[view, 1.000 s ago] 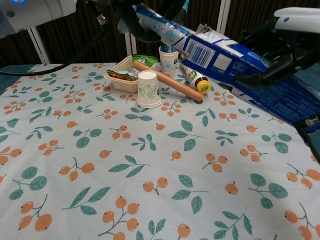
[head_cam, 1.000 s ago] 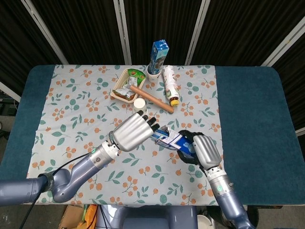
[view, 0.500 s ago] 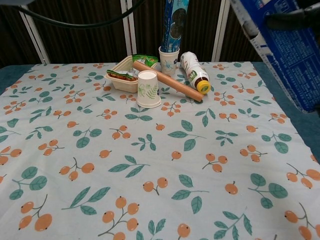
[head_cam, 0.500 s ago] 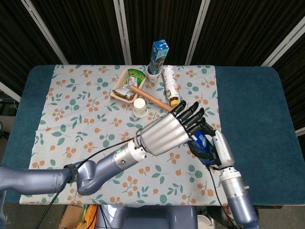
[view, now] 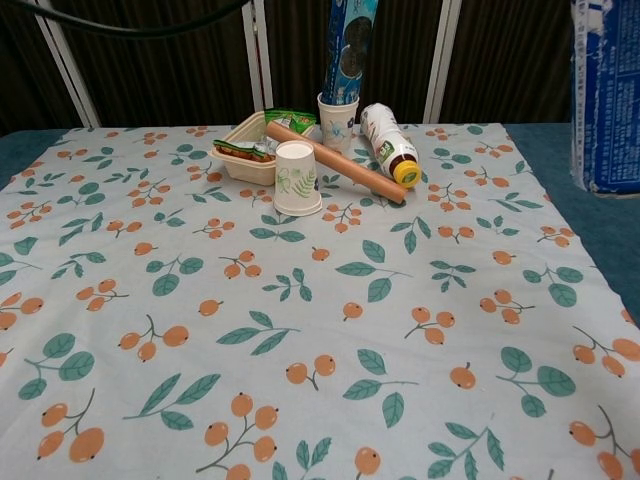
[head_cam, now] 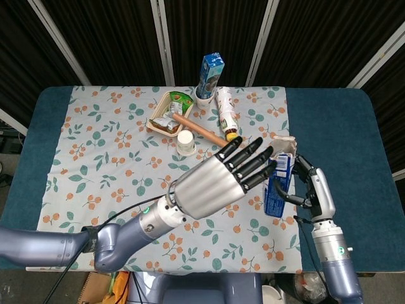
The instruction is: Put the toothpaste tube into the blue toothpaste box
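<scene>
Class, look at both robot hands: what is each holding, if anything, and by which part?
The right hand grips the blue toothpaste box along its long side. The left hand holds nothing, fingers spread.

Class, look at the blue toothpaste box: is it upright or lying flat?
Upright. The blue toothpaste box stands on end off the table, held by the right robot hand, opened flap on top.

Curtained lab table (head_cam: 329, 126) (floral cloth (head_cam: 114, 145))

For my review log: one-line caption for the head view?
Right hand holds blue toothpaste box upright; left hand hovers open beside it.
</scene>
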Controlling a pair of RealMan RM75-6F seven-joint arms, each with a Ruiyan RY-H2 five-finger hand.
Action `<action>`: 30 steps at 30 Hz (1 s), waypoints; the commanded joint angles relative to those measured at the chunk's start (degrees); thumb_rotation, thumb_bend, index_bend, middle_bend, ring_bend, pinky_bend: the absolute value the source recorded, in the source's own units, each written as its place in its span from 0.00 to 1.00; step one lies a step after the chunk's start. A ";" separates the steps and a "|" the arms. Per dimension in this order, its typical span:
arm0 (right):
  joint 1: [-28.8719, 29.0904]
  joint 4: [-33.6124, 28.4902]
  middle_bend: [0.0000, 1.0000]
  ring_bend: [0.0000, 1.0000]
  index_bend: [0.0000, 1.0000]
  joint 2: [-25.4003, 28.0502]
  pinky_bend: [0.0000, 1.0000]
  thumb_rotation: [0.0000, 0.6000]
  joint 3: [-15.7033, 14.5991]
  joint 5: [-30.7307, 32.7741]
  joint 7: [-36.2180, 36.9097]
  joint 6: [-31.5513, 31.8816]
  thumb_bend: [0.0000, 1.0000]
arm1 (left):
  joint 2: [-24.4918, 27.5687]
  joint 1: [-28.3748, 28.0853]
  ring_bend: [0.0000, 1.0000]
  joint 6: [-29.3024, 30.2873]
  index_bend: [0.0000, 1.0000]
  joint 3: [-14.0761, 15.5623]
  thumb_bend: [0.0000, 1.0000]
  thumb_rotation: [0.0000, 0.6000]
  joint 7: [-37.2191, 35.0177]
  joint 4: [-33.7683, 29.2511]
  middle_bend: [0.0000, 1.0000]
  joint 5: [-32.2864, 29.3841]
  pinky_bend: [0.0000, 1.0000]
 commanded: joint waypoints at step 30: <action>5.85 27.95 0.47 0.43 0.35 -26.59 0.37 1.00 -14.13 1.29 -47.12 -2.36 0.37 | 12.25 46.06 0.17 27.66 0.14 35.14 0.00 1.00 -42.68 18.38 0.14 4.73 0.29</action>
